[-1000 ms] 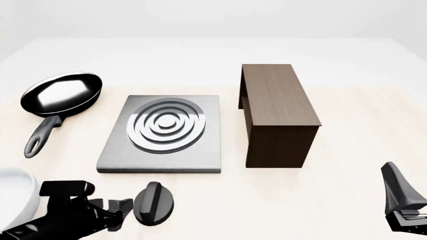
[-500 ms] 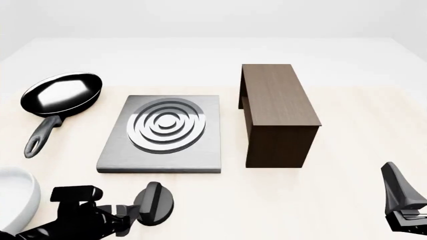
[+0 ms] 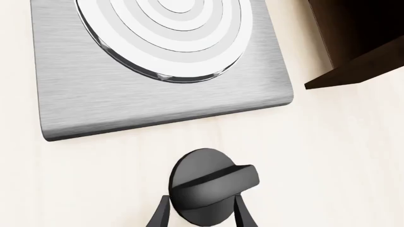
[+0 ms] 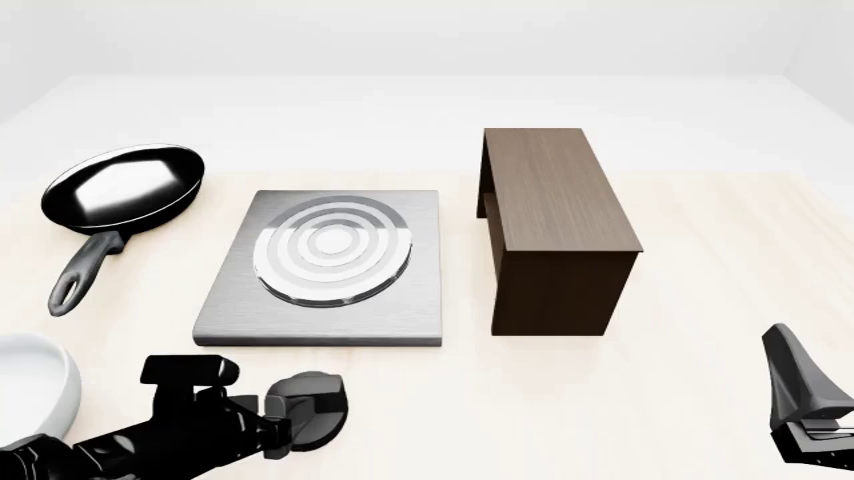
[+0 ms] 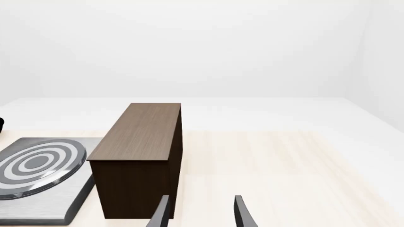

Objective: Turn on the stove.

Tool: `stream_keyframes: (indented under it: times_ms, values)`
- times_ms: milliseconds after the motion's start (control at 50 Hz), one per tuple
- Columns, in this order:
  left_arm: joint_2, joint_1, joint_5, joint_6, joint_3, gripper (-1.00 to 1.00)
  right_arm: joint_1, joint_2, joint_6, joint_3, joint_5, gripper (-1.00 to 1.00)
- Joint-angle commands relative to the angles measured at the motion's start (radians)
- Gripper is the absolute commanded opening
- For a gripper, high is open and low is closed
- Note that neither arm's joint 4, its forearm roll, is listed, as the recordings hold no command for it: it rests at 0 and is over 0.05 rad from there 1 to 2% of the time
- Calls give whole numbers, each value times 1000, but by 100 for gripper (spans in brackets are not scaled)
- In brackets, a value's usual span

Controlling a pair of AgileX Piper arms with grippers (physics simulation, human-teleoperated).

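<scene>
One ridged round black knob (image 3: 211, 187)

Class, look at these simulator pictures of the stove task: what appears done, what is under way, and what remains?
Done: the left gripper has reached the small black ridged round knob, its fingers on either side. The round concentric-ring burner on the flat brushed-grey metal slab shows pale rings, possibly on. In hand: the grip on the knob, its ridge tilted. Left: confirming the setting and releasing. The right gripper hangs open, idle.
</scene>
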Motion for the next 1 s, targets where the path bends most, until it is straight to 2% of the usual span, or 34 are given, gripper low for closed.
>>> stream_keyframes:
  times_ms: [20,340,600,720,900,1000]
  values:
    - [-96,-33,60,-33,-25,100,0,-1,0,1,0,100]
    - [-123,-24,80,-26,-12,100,0,-1,0,1,0,100]
    - [-198,-6,145,-14,0,100,0,-1,0,1,0,100]
    - [-279,4,237,2,-18,100,0,-1,0,1,0,100]
    - [-352,18,313,13,-26,100,0,-1,0,1,0,100]
    - [-339,26,295,17,-16,100,0,-1,0,1,0,100]
